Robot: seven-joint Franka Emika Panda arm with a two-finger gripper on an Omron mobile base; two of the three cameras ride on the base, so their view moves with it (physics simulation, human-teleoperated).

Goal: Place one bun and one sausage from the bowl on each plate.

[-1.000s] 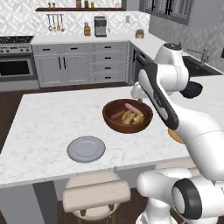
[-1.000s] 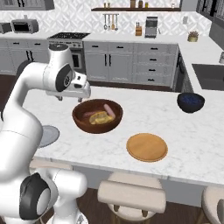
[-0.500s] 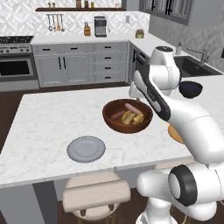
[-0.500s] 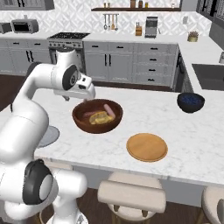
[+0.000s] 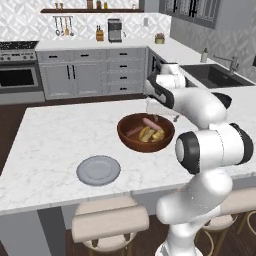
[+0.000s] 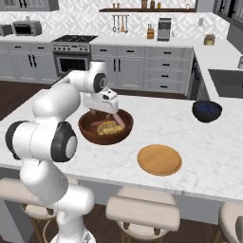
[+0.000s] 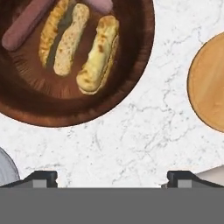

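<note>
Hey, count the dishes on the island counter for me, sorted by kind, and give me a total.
Plates: 2, grey-blue plate and orange-tan plate
Bowls: 2, brown bowl and dark blue bowl
Total: 4

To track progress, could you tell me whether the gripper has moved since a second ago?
Yes: in the right base view the gripper has shifted right, over the bowl's far rim.
</note>
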